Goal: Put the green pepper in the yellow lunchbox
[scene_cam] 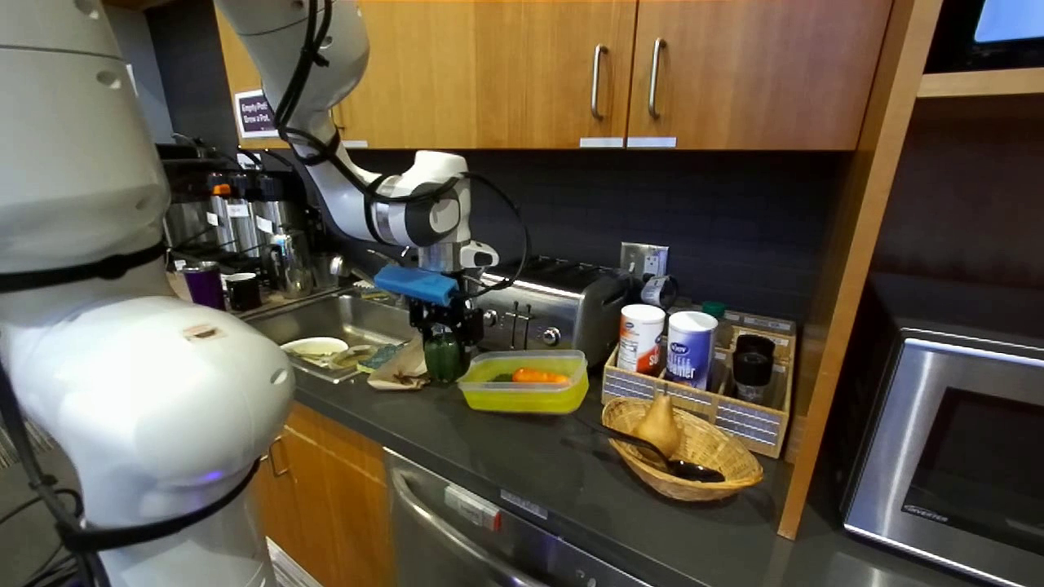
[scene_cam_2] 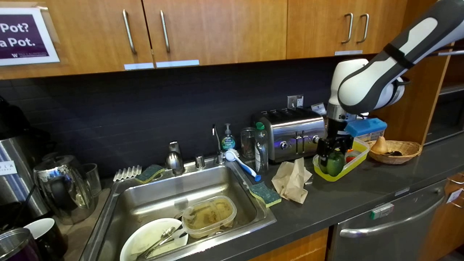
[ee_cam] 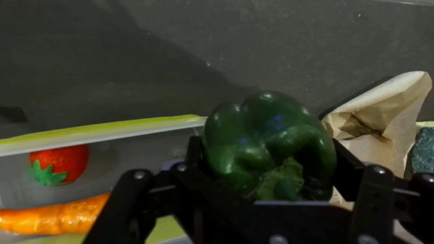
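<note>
The dark green pepper (scene_cam: 444, 360) hangs stem-up in my gripper (scene_cam: 449, 326), with a black finger pressed on each side of it. It also shows in the other views, pepper (scene_cam_2: 335, 165) and pepper (ee_cam: 268, 135). The yellow lunchbox (scene_cam: 526, 399) stands on the counter right beside the pepper. In an exterior view the pepper overlaps the near end of the lunchbox (scene_cam_2: 348, 169). In the wrist view the pepper is at the end of the lunchbox rim (ee_cam: 101, 131). Inside the box lie an orange carrot (ee_cam: 54, 217) and a red strawberry (ee_cam: 61, 164).
A crumpled brown paper (scene_cam_2: 291, 179) lies beside the pepper, towards the sink (scene_cam_2: 174, 195). A steel toaster (scene_cam_2: 295, 141) stands behind. A wicker basket (scene_cam: 701, 481) with a pear and black spoon stands beyond the lunchbox, near a condiment organizer (scene_cam: 750, 424).
</note>
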Tool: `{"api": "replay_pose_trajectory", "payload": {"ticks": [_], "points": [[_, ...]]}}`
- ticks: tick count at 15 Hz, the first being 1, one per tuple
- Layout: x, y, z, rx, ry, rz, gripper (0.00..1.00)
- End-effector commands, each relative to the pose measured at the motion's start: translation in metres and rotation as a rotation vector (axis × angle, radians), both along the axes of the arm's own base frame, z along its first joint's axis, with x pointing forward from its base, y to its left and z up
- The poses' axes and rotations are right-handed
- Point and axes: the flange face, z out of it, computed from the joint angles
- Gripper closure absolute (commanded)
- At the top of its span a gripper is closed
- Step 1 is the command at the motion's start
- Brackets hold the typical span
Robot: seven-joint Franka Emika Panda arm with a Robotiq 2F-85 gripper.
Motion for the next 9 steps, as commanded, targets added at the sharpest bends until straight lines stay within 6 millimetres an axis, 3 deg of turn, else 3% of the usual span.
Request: {"api": "replay_pose_trajectory", "payload": {"ticks": [1,9], "points": [[0.0093,0.0142,-0.0113,-0.031,0.052,0.055,0.37],[0.0182,0.0186,-0.0129,-0.052,0.062,0.091,0.37]]}}
